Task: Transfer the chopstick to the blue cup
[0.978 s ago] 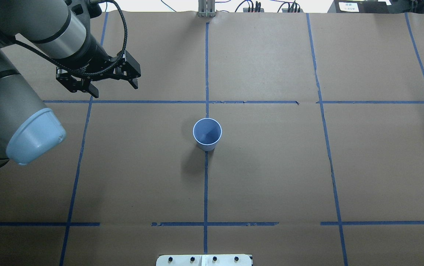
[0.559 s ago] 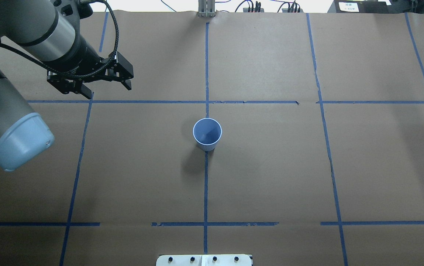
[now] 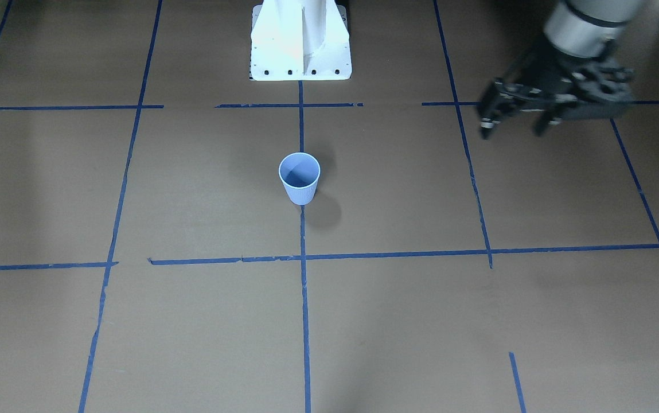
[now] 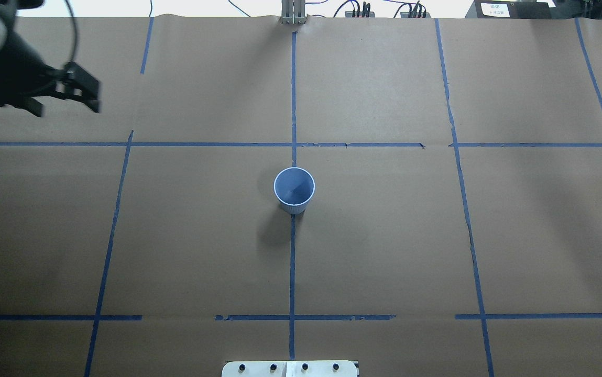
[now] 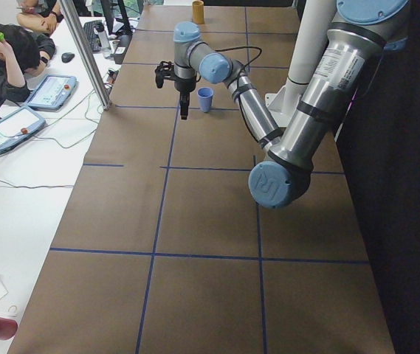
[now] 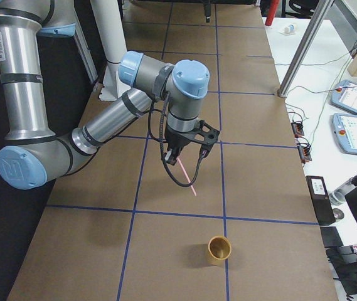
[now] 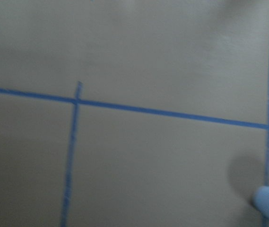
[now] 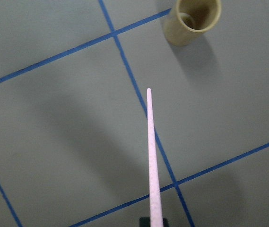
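We log left arm point(image 4: 7, 78) pulled back to counter point(image 4: 384, 262) edge, left jaws wide, empty; blue cup point(image 4: 294, 189) unobstructed; right jaws grip chopstick point(image 8: 152, 156), well apart from cup.

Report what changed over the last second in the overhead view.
The left gripper, open and empty, swung away from the blue cup toward the view's left edge and slightly upward. Nothing was grasped or released. The blue cup stayed on the centre tape line, upright. The right gripper, holding the chopstick, shows in no earlier picture.
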Tool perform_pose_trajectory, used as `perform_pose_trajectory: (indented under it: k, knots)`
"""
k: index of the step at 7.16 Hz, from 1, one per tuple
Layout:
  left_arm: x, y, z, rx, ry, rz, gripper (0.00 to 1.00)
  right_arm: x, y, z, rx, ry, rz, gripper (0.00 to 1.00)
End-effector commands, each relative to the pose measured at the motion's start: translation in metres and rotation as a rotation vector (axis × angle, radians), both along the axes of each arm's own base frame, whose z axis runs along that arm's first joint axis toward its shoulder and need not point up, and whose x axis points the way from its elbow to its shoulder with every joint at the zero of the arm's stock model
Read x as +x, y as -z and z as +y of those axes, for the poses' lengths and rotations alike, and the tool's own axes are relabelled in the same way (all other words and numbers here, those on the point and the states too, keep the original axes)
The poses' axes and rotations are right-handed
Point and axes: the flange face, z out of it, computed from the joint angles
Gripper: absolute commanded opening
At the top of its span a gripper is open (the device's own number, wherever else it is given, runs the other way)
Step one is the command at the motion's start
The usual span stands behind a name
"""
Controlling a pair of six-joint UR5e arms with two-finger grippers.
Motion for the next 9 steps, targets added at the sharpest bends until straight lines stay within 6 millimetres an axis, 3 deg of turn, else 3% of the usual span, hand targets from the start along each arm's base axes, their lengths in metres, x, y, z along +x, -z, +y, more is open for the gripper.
perform_pose_trajectory:
  k: [1, 2, 3, 5, 7, 9]
  knots:
    - [-0.083, -0.080, -0.004, 0.084, -0.092, -0.107, 1.00, -0.077, 0.094, -0.052, 0.092, 0.046, -0.082, 0.00]
    - [-0.109, -0.106, 0.000, 0.094, -0.116, -0.135, 1.00, -0.127, 0.149, -0.073, 0.089, 0.043, -0.080, 0.00]
    - [-0.132, -0.131, -0.001, 0.099, -0.136, -0.157, 1.00, -0.178, 0.199, -0.080, 0.063, 0.029, -0.084, 0.00]
    - [-0.172, -0.182, -0.006, 0.077, -0.179, -0.160, 1.00, -0.271, 0.255, -0.068, 0.051, 0.060, -0.113, 0.00]
    - [-0.235, -0.232, -0.016, 0.093, -0.210, -0.142, 1.00, -0.361, 0.290, -0.052, 0.084, 0.051, -0.201, 0.00]
    - [-0.244, -0.251, -0.021, 0.076, -0.215, -0.142, 1.00, -0.455, 0.340, -0.025, 0.062, 0.045, -0.164, 0.00]
